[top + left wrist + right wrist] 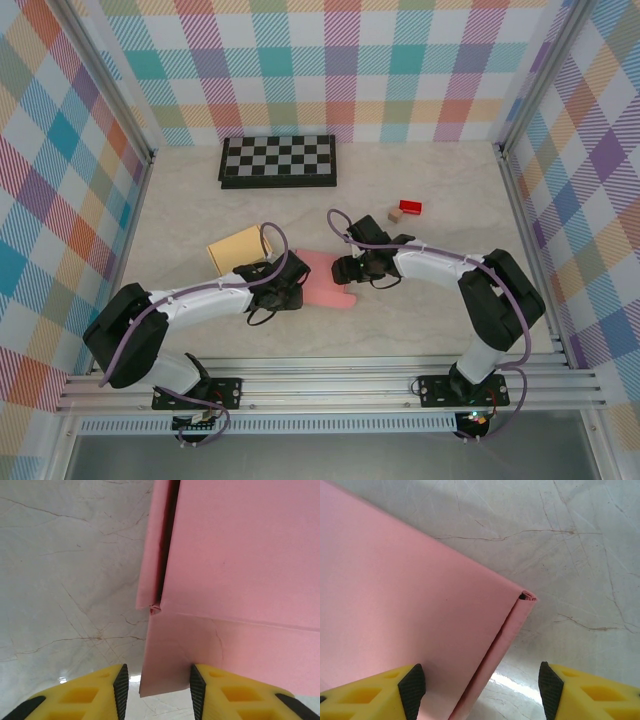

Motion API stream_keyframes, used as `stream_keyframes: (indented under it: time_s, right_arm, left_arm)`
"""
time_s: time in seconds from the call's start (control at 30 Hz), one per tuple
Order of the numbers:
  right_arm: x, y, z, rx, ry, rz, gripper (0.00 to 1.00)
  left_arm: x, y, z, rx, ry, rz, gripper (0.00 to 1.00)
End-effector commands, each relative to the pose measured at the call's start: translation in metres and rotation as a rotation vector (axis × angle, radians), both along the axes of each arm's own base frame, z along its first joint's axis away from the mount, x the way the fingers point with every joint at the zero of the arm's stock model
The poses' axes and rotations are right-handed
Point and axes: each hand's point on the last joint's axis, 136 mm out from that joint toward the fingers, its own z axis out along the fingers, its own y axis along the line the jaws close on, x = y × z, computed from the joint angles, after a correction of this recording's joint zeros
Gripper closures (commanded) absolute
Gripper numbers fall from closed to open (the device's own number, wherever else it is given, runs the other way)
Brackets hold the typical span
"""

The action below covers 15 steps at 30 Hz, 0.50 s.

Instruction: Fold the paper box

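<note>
My pink paper box (325, 285) lies flattened toward the bench's near edge, flaps creased. My left pincer (157, 682) narrowly straddles one flap, and my right pincer (481, 690) gapes wide.

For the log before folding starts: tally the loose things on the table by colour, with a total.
Pink: 1, flat pink paper box
Tan: 2, tan folded cardboard piece, small tan block
Red: 1, small red block
Black and white: 1, checkered chessboard
Total: 5

No legible text or markings
</note>
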Motion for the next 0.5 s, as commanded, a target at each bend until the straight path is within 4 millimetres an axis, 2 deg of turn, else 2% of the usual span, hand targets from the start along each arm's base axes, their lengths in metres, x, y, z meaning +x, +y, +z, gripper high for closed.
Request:
stream_keyframes:
  time_s: [0.0,0.3,0.4,0.47]
  right_arm:
    - [-0.018,-0.029,-0.026,-0.153,0.080,0.005,0.34]
    - [-0.017,-0.031,-0.024,-0.180,0.072,0.029,0.34]
    - [-0.017,-0.031,-0.024,-0.182,0.072,0.035,0.34]
    - [-0.017,-0.030,-0.024,-0.181,0.074,0.039,0.34]
  left_arm:
    - [-0.003,0.017,-0.001,0.072,0.026,0.027,0.57]
    - [-0.001,0.015,0.018,0.038,0.003,0.028,0.48]
    - [-0.001,0.012,0.020,0.019,0.005,0.026,0.48]
    - [-0.001,0.012,0.018,0.017,0.004,0.026,0.53]
